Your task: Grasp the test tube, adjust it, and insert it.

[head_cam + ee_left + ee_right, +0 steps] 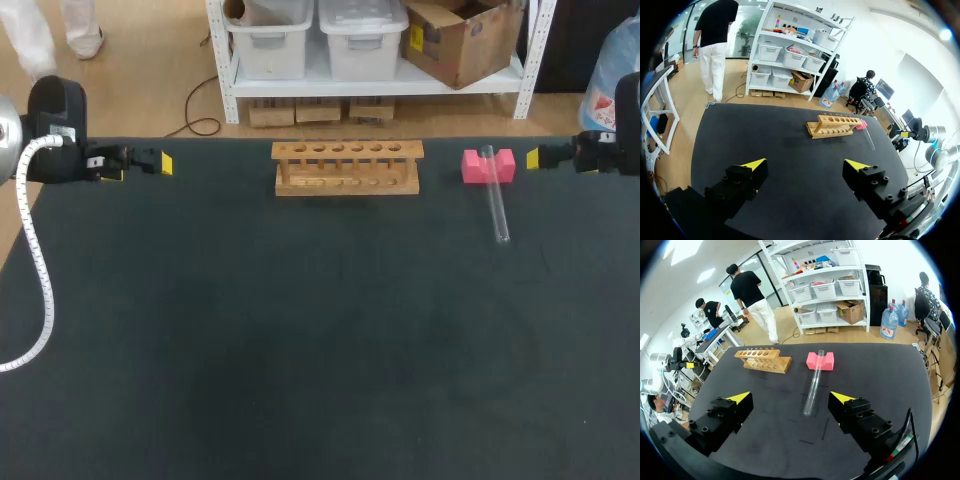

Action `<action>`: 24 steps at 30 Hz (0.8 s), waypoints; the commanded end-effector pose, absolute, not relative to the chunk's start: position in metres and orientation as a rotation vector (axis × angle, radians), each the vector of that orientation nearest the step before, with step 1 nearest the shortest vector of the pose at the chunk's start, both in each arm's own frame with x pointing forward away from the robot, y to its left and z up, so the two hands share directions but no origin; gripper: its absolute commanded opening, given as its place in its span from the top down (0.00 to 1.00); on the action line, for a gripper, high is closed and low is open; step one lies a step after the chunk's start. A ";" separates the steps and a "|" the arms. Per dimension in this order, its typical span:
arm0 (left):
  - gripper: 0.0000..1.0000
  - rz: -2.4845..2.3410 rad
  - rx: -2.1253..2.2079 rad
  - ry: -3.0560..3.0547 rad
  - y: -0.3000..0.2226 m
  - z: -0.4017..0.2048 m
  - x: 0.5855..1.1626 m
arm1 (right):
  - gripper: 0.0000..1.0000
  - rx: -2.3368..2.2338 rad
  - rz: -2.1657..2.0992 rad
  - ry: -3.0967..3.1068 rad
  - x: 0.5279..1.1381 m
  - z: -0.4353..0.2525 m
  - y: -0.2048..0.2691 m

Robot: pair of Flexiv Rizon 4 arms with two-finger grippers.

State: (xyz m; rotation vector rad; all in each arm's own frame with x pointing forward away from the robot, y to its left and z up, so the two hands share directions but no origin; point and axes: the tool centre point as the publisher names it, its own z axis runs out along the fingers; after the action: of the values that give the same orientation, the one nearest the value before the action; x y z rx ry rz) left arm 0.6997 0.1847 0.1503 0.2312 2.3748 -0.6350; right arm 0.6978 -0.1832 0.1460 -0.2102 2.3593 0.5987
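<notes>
A clear test tube point(495, 196) lies with its top end resting on a pink block point(487, 166) at the back right of the black table; in the right wrist view the tube point(814, 381) lies ahead of my right gripper point(790, 399), which is open and empty. A wooden rack point(347, 166) with a row of holes stands at the back middle. My right gripper point(534, 157) sits just right of the pink block. My left gripper point(160, 162) is open and empty at the back left, with the rack point(835, 125) far ahead of it point(806, 166).
The black table mat point(320, 340) spreads wide in front of the rack. A white cable point(38, 270) hangs from my left arm along the table's left edge.
</notes>
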 end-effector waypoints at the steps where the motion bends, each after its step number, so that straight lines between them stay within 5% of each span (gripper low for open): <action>1: 0.00 -0.632 0.230 2.378 0.184 0.151 0.700 | 0.00 -0.207 0.592 2.361 0.697 0.147 -0.182; 24: 0.00 -0.821 0.615 2.074 0.205 0.168 0.727 | 0.00 -0.207 0.592 2.361 0.697 0.147 -0.182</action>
State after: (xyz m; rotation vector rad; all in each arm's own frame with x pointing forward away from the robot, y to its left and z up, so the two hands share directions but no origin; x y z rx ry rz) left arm 0.7235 0.1943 0.1721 0.4982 2.2281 -0.5733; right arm 0.6978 -0.1831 0.1459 -0.2102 2.3593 0.5987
